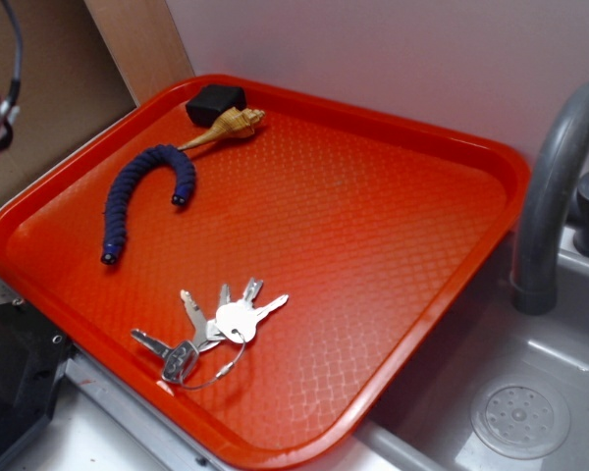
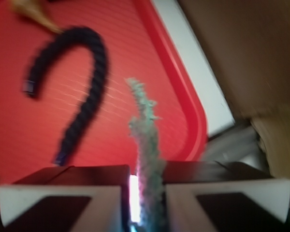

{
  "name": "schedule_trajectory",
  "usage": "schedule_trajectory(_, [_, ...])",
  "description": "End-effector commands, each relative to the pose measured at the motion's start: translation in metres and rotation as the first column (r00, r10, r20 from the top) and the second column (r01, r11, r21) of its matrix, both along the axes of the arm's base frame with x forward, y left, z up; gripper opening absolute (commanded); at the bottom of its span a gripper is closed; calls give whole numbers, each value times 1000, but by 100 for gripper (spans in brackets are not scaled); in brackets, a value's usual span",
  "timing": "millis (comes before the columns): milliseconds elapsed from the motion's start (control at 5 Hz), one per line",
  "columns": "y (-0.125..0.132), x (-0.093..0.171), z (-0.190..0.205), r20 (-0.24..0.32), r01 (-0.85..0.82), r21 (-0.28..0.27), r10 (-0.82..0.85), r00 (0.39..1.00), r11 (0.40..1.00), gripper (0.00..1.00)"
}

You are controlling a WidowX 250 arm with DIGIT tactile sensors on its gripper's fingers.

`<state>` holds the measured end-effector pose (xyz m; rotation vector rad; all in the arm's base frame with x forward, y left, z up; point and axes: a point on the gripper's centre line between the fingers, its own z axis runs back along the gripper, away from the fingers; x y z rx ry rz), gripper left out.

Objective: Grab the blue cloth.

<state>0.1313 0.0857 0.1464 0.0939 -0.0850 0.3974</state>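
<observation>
The tool (image 2: 144, 193) is pinching the cloth (image 2: 146, 140) between its jaws, so the rag is hanging bunched in a narrow strip, lifted above the tray (image 2: 183, 87), beside the navy tube (image 2: 82, 92) lying flat on it.

A red tray (image 1: 402, 196) with a waffle-textured floor carries everything. A dark navy ribbed tube (image 1: 142, 191) lies curved at its left; beyond the tube, in the far corner, a pale seashell (image 1: 226, 128) touches a black block (image 1: 214, 101). Nearer than the tube, by the front rim, lies a bunch of keys (image 1: 214, 329).
</observation>
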Motion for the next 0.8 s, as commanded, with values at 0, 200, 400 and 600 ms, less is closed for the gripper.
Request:
schedule_trajectory(0, [-47,39,51,74,310,19,-311,948,950,0])
schedule_trajectory(200, [-69,52,58,46,348,29,-349,936,937,0])
schedule_trajectory(400, [-80,62,58,34,349,50,-351,936,936,0])
schedule_trajectory(600, [-76,62,53,30,345,43,-346,938,938,0])
